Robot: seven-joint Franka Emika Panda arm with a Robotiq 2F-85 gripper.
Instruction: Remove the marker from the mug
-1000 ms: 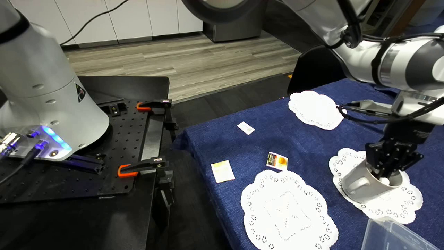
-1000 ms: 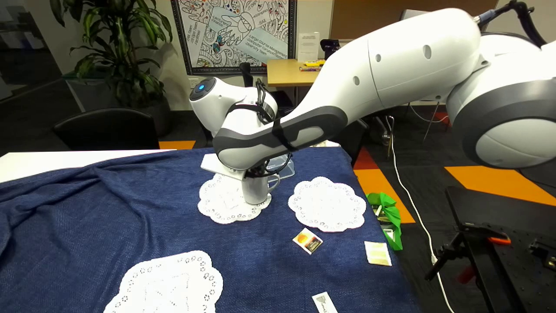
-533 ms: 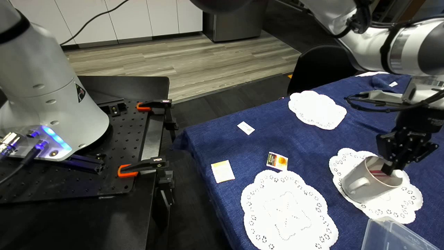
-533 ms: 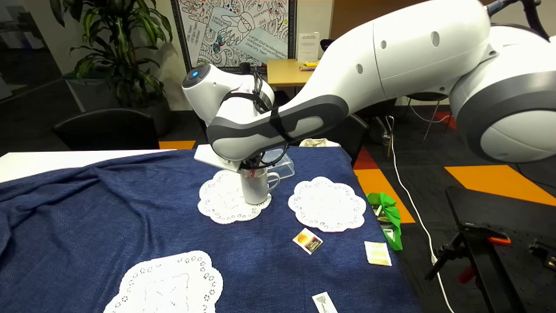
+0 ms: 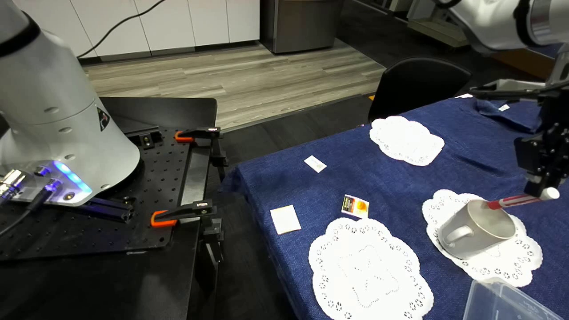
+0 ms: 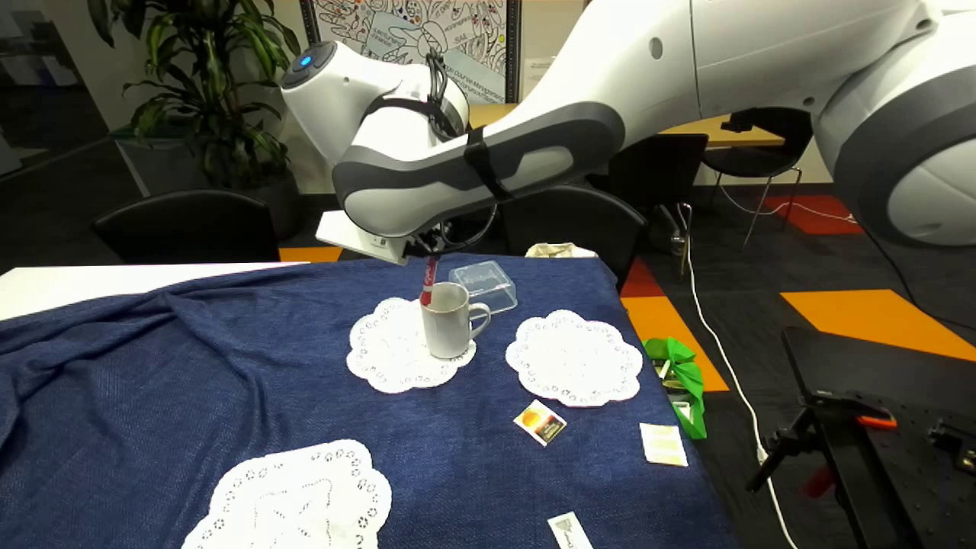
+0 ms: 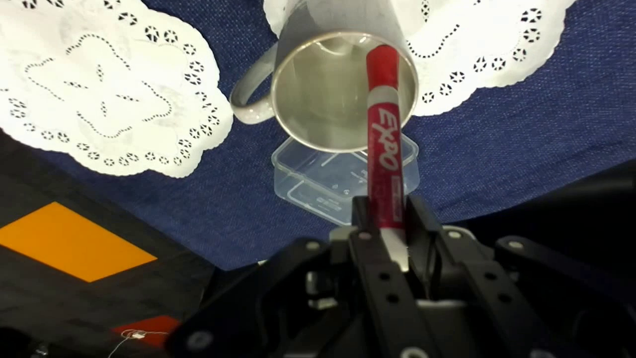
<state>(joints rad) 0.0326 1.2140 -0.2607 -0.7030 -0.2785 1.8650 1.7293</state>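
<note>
The marker is a red Expo pen with a white band and a white tail; it shows in both exterior views (image 5: 515, 201) (image 6: 429, 280) and in the wrist view (image 7: 386, 144). My gripper (image 7: 387, 211) is shut on it near its white tail, and it also shows in an exterior view (image 5: 538, 189). The marker is tilted, its red cap at the mug's rim; whether the cap is just above or beside the rim I cannot tell. The off-white mug stands upright on a doily, in both exterior views (image 5: 464, 235) (image 6: 447, 328) and the wrist view (image 7: 323, 99).
A clear plastic box (image 5: 506, 302) (image 6: 488, 286) stands close to the mug. Lace doilies (image 5: 369, 271) (image 6: 576, 358) lie on the blue cloth. Several small packets, such as an orange one (image 5: 355, 206), lie nearer the robot base.
My gripper has risen up and away from the mug with the marker in its jaws. The marker was down inside the mug before. The mug has not moved.
</note>
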